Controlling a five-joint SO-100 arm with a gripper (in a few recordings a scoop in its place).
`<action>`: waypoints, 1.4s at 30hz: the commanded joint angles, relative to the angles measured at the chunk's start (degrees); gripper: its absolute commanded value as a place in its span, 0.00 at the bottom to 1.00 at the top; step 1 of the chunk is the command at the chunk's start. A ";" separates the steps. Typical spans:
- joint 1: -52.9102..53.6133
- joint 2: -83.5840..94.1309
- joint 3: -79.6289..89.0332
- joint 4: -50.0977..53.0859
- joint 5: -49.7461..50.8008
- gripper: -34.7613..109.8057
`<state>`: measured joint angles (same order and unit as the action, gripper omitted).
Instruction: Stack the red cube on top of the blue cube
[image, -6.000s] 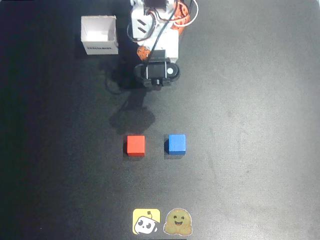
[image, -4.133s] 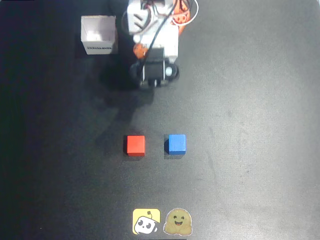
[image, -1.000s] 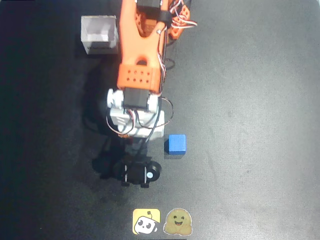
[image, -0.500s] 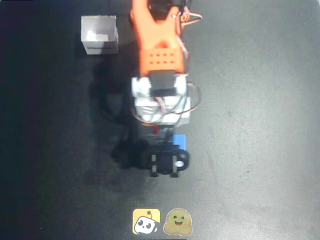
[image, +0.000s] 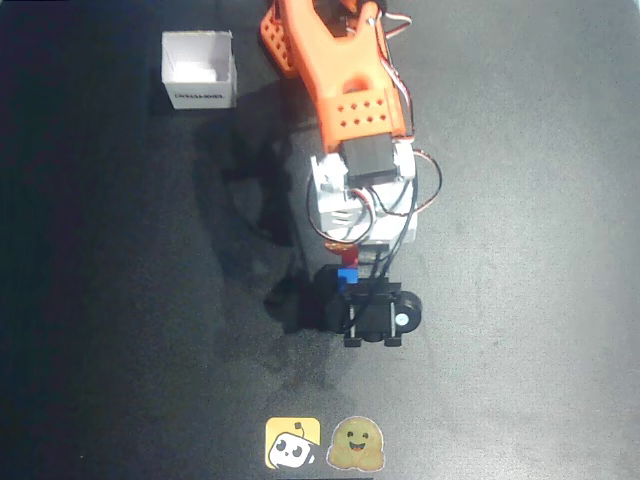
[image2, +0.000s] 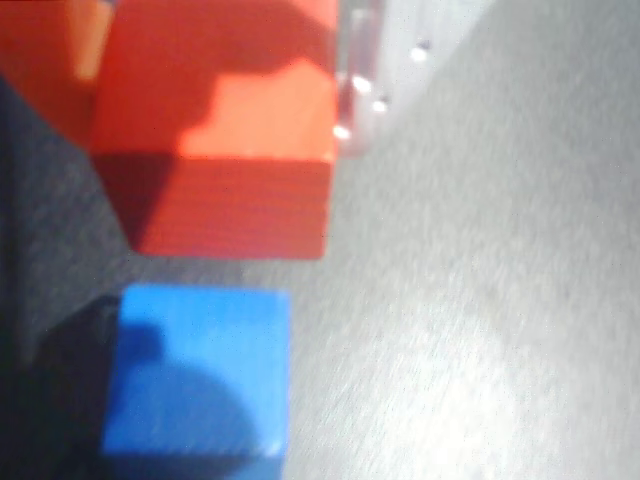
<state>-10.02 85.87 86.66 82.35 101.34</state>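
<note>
My gripper (image2: 215, 90) is shut on the red cube (image2: 230, 170), which shows large between an orange finger (image2: 45, 45) and a pale finger (image2: 358, 70) in the wrist view. The blue cube (image2: 200, 375) rests on the dark table just below the red cube in that view, with a shadow across its top face. I cannot tell whether the two cubes touch. In the overhead view the orange arm reaches down the middle, and slivers of the red cube (image: 348, 255) and the blue cube (image: 347, 275) peek out beside the black wrist; the gripper (image: 352, 264) is mostly hidden under the arm.
A white open box (image: 199, 68) stands at the back left of the black table (image: 520, 250). Two stickers, a yellow one (image: 292, 443) and a smiling face (image: 357, 444), lie at the front edge.
The arm has swung to the right, from the red cube's old spot to over the blue cube. The red cube has come along in the gripper.
</note>
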 joint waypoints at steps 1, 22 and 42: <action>-0.18 3.25 0.09 -1.93 0.26 0.24; 0.09 -3.25 -1.41 -8.26 0.09 0.24; 2.20 -4.31 -1.76 -10.90 -0.35 0.24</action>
<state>-8.26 81.21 87.10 72.07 101.43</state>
